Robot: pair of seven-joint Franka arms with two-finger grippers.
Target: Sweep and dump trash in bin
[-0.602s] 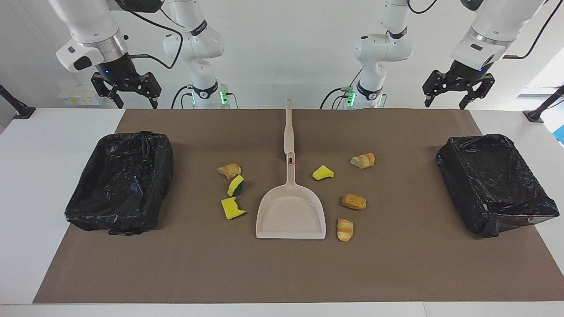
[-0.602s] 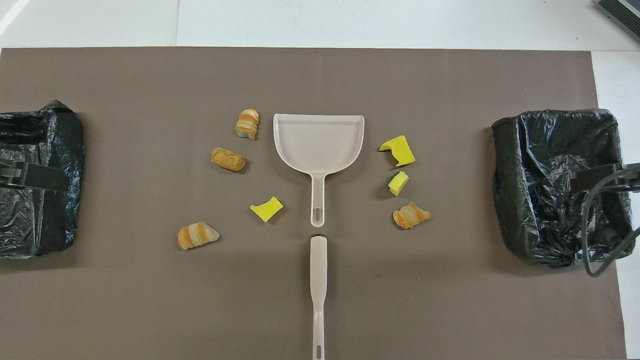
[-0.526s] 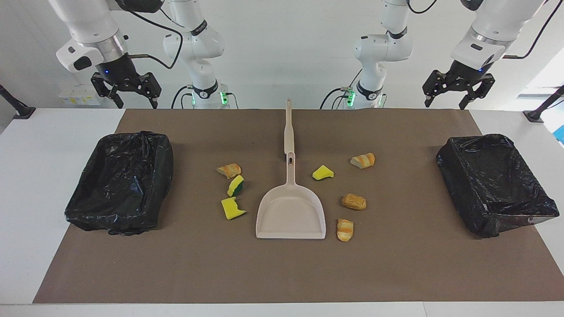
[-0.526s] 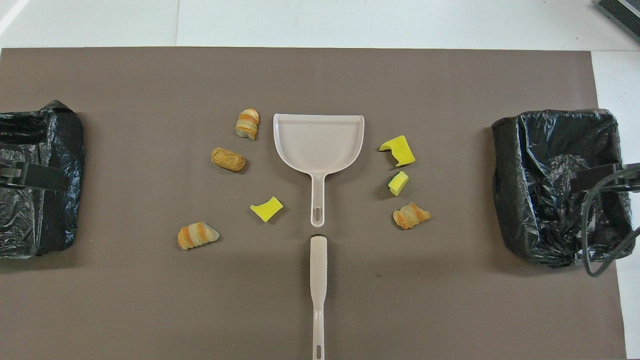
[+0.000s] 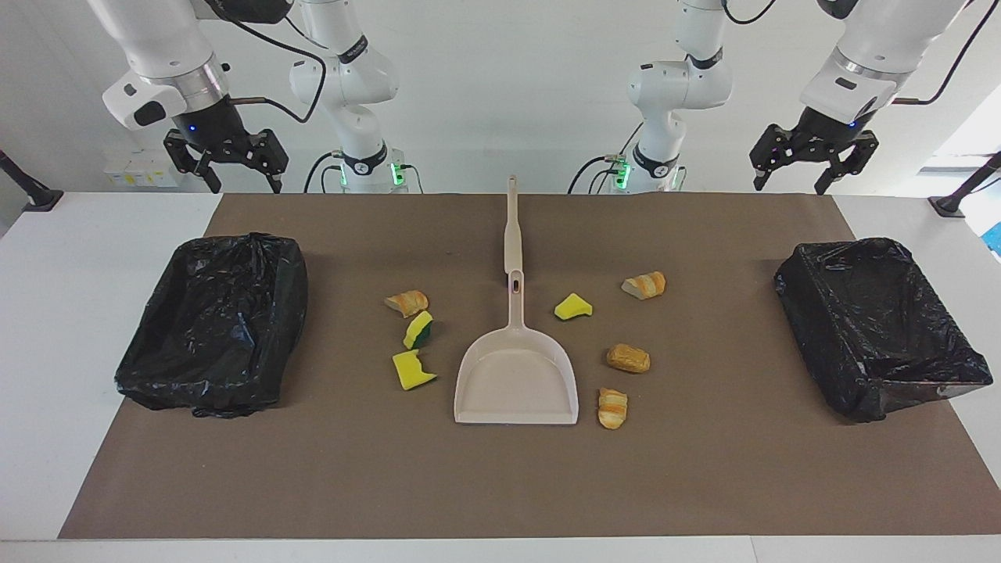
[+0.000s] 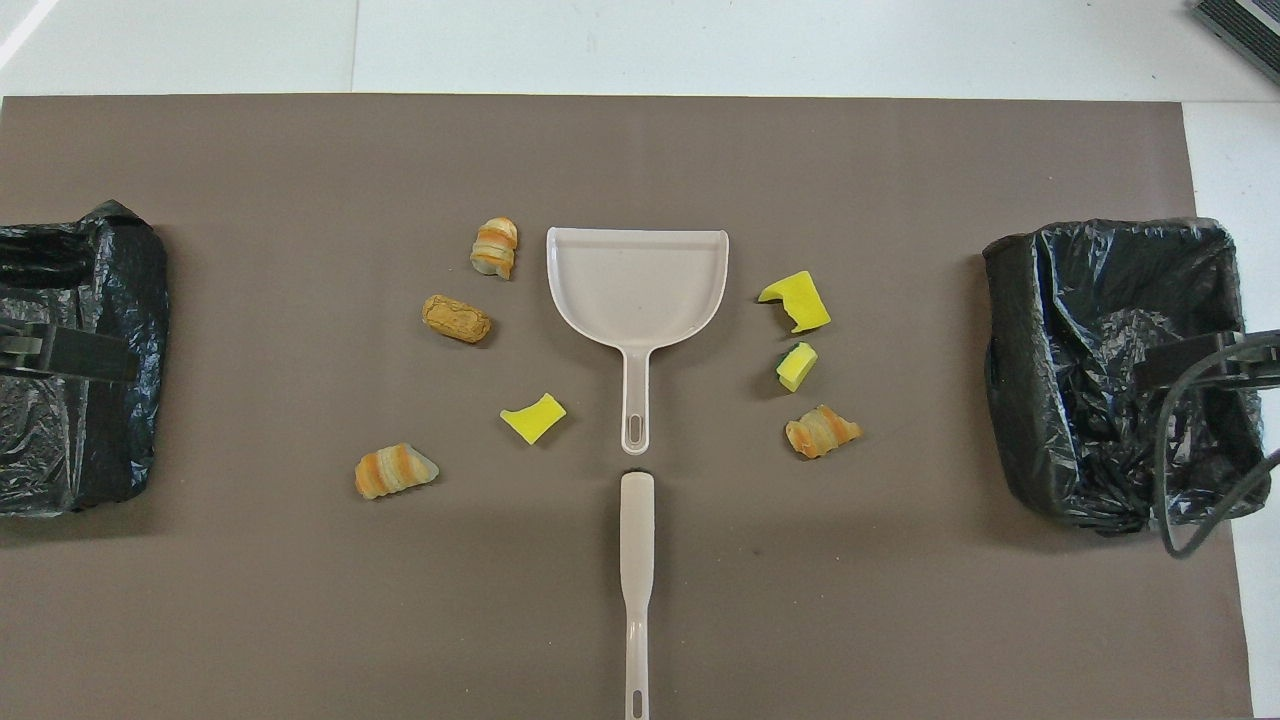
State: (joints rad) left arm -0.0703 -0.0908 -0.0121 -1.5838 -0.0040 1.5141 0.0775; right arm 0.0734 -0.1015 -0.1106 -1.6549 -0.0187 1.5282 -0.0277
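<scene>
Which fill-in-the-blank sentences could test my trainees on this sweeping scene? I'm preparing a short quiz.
1. The dustpan lies on the brown mat with ___ scraps of trash around it.
2. Each end of the table holds a bin lined with a ___ bag.
3. The brush lies ___ to the robots than the dustpan.
4. The left tool and right tool hold ___.

Answers: seven; black; nearer; nothing

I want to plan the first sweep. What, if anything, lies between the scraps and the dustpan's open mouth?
Nothing visible does. The seven scraps lie loose on bare mat beside the dustpan, four toward the left arm's end, three toward the right arm's. The brush lies nearer the robots, in line with the pan's handle. The left gripper and right gripper hang open, holding nothing.
</scene>
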